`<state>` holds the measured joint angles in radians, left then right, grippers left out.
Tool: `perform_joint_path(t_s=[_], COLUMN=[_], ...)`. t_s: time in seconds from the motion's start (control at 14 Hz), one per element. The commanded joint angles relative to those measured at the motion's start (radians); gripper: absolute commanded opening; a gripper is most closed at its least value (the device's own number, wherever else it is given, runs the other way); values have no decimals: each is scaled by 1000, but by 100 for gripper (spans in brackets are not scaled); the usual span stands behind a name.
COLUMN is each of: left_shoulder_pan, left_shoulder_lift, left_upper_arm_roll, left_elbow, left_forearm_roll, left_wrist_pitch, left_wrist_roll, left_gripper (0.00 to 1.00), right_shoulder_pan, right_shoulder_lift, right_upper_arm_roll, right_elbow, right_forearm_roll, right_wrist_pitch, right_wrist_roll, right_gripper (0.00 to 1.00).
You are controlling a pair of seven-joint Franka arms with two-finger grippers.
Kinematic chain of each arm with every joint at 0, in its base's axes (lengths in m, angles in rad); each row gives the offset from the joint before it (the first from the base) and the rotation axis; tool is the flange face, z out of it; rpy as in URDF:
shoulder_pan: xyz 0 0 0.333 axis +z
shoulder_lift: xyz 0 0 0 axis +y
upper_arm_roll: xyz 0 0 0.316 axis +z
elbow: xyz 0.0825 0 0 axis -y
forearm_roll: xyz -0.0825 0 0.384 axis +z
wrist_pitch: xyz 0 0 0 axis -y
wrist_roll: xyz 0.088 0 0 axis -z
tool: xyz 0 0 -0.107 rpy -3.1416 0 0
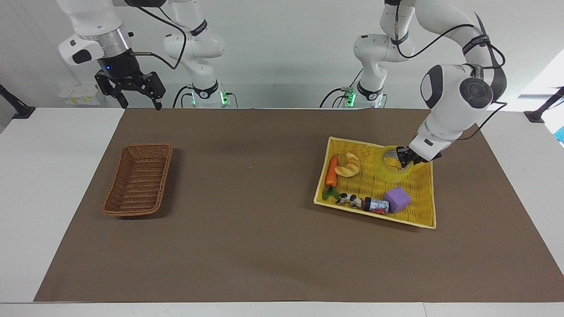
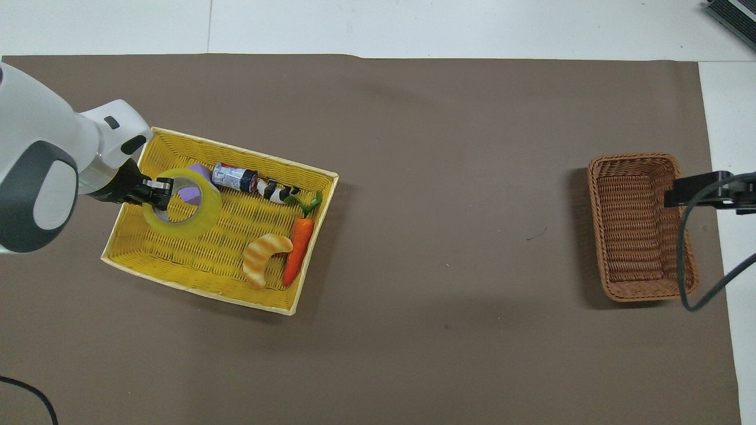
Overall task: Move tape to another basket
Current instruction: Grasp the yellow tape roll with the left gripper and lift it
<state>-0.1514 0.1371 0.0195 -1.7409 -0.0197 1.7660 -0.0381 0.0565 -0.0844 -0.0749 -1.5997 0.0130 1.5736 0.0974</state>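
The yellow tape roll (image 1: 391, 170) hangs from my left gripper (image 1: 404, 159), which is shut on its rim and holds it up over the yellow basket (image 1: 422, 193). In the overhead view the tape (image 2: 201, 215) is tilted, held at its edge by the left gripper (image 2: 155, 192), and partly covers the purple cube. The small brown wicker basket (image 1: 137, 179) stands empty at the right arm's end of the table and shows in the overhead view too (image 2: 641, 227). My right gripper (image 1: 134, 94) waits, open, high above the table edge near that basket.
In the yellow basket (image 2: 142, 260) lie a purple cube (image 1: 397, 199), a small can (image 1: 375, 205), a black-and-white toy (image 1: 349, 199), a carrot (image 1: 331, 172) and a croissant (image 1: 349, 165). A brown mat (image 1: 264, 229) covers the table.
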Motion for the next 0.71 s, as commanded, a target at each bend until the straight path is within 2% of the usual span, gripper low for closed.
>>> perform_joint_path(t_s=[0.0, 0.29, 0.43, 0.64], left_shoulder_pan=[4, -8, -10, -11], left_shoulder_lift=[-33, -42, -53, -117], left_upper_arm_roll=[-4, -21, -30, -41], left_elbow=[84, 193, 205, 204], left_forearm_roll=[0, -14, -28, -109], left_wrist_pitch=[-114, -239, -279, -287], left_wrist_roll=[-9, -95, -117, -164], left_gripper=[0, 0, 0, 0], right_shoulder_pan=[-12, -12, -12, -12], right_shoulder_lift=[-6, -6, -6, -6], right_upper_arm_roll=[7, 6, 7, 6], right_elbow=[-3, -3, -3, -3], right_forearm_roll=[-2, -4, -4, -5], right_wrist_pitch=[-9, -9, -9, -10], right_wrist_roll=[-19, -19, -19, -18], right_gripper=[100, 100, 100, 100])
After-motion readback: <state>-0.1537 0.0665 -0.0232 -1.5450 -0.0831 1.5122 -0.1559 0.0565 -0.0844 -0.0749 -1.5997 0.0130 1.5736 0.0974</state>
